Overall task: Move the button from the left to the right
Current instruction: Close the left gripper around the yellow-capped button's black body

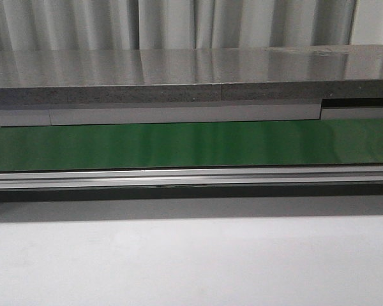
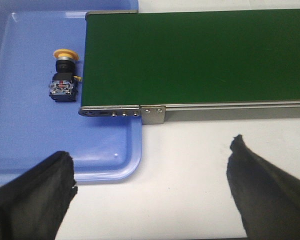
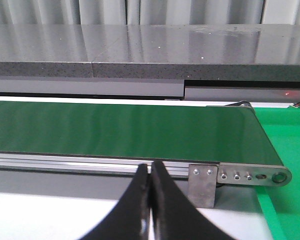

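The button (image 2: 65,75), a yellow-orange cap on a boxy black body, lies on its side in a blue tray (image 2: 35,145), just off the end of the green belt (image 2: 200,55). My left gripper (image 2: 151,152) hangs open above the white table near the tray's corner, well short of the button, with nothing between its fingers. My right gripper (image 3: 150,165) is shut with its fingertips pressed together and empty, in front of the belt's other end (image 3: 125,131). The front view shows only the belt (image 1: 191,143); neither gripper nor the button appears there.
An aluminium side rail (image 1: 191,176) runs along the belt's near edge, with a metal bracket (image 3: 202,185) near its right end. A bright green surface (image 3: 285,200) lies past that end. A grey slab (image 1: 191,73) stands behind the belt. White table (image 1: 191,261) lies in front.
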Controlling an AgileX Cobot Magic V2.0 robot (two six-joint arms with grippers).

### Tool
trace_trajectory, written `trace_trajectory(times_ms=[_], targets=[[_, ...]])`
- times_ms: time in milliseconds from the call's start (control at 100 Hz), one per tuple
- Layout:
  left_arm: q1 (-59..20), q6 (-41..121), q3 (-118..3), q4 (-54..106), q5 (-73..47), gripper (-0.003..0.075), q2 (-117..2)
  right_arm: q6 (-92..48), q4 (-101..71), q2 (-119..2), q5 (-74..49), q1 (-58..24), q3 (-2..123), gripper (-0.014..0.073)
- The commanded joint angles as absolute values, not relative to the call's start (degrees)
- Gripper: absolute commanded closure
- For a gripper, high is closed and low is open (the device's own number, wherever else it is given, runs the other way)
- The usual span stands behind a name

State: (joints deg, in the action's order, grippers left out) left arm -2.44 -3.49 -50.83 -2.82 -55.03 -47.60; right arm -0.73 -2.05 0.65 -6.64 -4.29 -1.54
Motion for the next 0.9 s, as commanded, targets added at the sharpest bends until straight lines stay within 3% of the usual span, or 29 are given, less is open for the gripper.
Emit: trace_trajectory(times_ms=[0, 890], targets=[[-1.8, -3.7, -54.0, -3.9, -51.2, 0.0135, -49.6, -0.8, -1.7, 1.8, -2.1, -4.2, -0.7, 0.0662], [20.3, 6.0, -77.8, 4.5, -44.1, 0.0135, -88.9, -0.8, -1.7, 1.8, -2.1, -4.2, -0.7, 0.0662]])
